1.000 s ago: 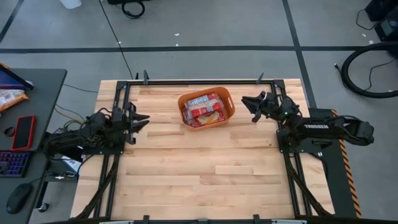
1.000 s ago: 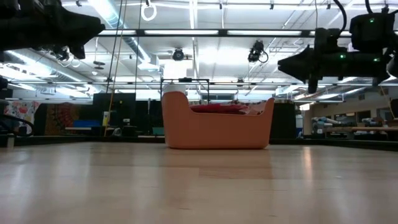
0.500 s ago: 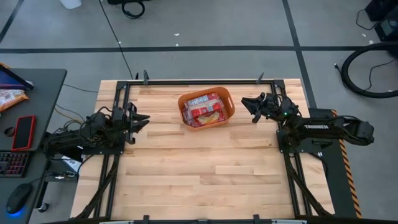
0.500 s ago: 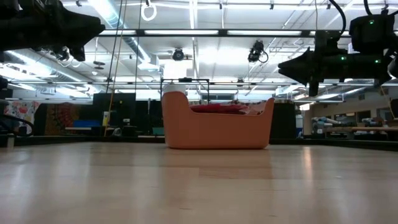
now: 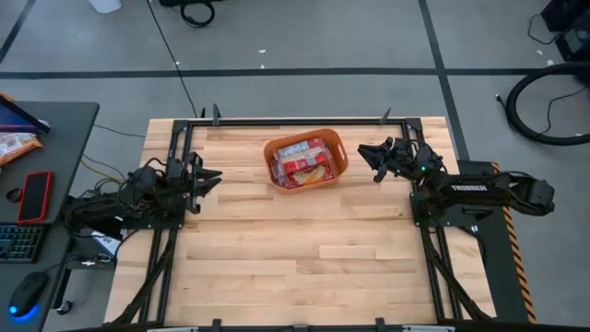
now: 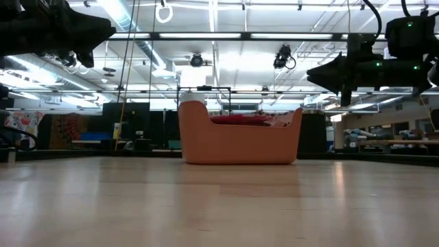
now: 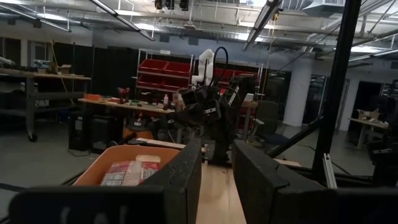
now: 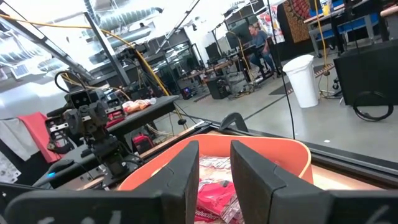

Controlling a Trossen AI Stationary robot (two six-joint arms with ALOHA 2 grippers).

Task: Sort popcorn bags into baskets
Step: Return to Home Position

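Observation:
The orange basket (image 5: 339, 153) stands on its base at the table's far middle, and several red popcorn bags (image 5: 302, 159) lie flat inside it. In the low view the basket (image 6: 240, 140) shows the bags' red tops just above its rim. My left gripper (image 5: 214, 175) hovers open by the table's left edge, pointing at the basket (image 7: 102, 171). My right gripper (image 5: 366, 152) hovers open just right of the basket, its fingers aimed at the rim (image 8: 280, 152). Both are held above the table and have nothing between their fingers.
Black frame rails (image 5: 175, 148) run along the table's edges. A dark desk (image 5: 55, 138) at the left carries a phone, a keyboard, a mouse and an orange snack bag. Bare wood (image 5: 304, 249) lies between the arms and the near edge.

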